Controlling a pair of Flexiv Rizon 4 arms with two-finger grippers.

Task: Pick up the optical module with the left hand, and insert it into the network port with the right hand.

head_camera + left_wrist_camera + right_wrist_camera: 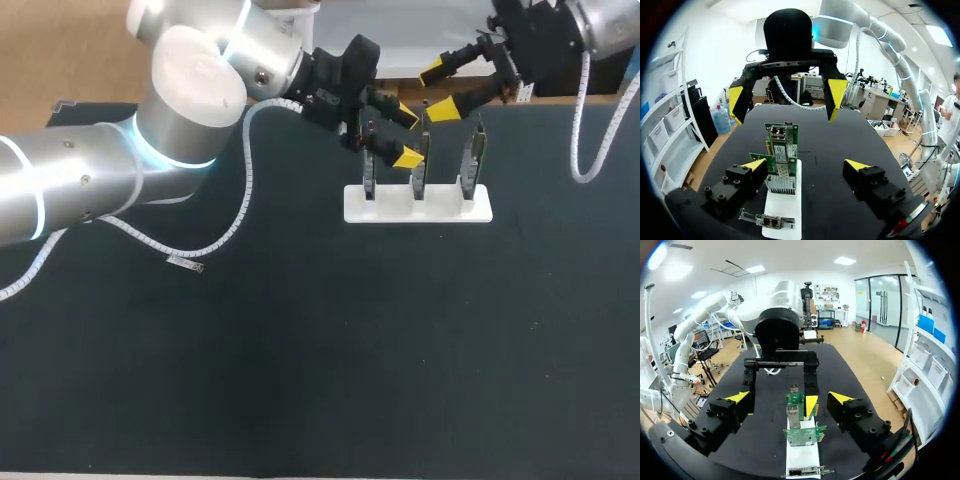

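My left pincer (402, 138) hung apart over the upright cards (419, 168), placed, I judged, to pluck a module; my right pincer (441, 90), apart too, hovered near for handover

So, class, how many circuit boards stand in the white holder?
3: one circuit board at the white holder's left end, one in the middle, one at its right end. None looks hidden.
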